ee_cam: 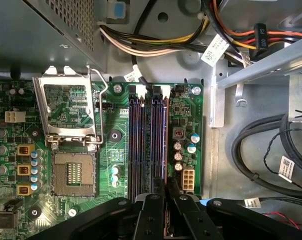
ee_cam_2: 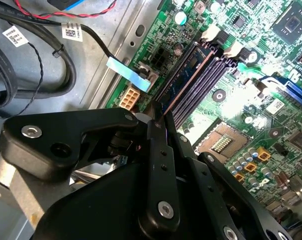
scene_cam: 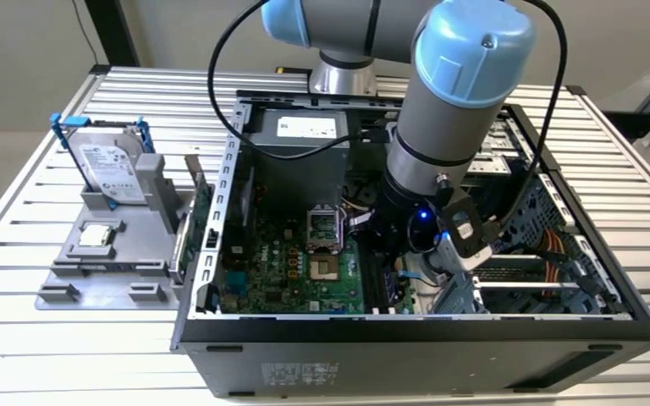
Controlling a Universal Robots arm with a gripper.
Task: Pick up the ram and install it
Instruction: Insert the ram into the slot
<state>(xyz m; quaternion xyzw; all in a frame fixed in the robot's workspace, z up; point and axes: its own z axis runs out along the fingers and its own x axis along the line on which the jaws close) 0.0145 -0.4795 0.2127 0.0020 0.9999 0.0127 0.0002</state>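
Observation:
The ram (ee_cam_2: 191, 65) is a thin dark stick with a copper-brown edge, standing on edge in the outermost memory slot of the green motherboard (ee_cam: 111, 115). In the first wrist view the ram (ee_cam: 164, 135) runs along the slot bank's side nearest the white connector. My gripper (ee_cam_2: 158, 114) is right at the stick's near end, and its black fingers (ee_cam: 153, 210) are shut on that end. In the exterior view the arm (scene_cam: 449, 127) reaches down into the open computer case (scene_cam: 415, 326), and its wrist hides the fingertips.
Beside the memory slots are an open processor socket (ee_cam: 73, 172) and its raised metal frame (ee_cam: 66, 107). Black cables (ee_cam: 261, 150) loop along the case floor. At the exterior view's left, a grey holder (scene_cam: 65, 288) carries a hard drive (scene_cam: 111, 169) and a small square chip (scene_cam: 97, 235).

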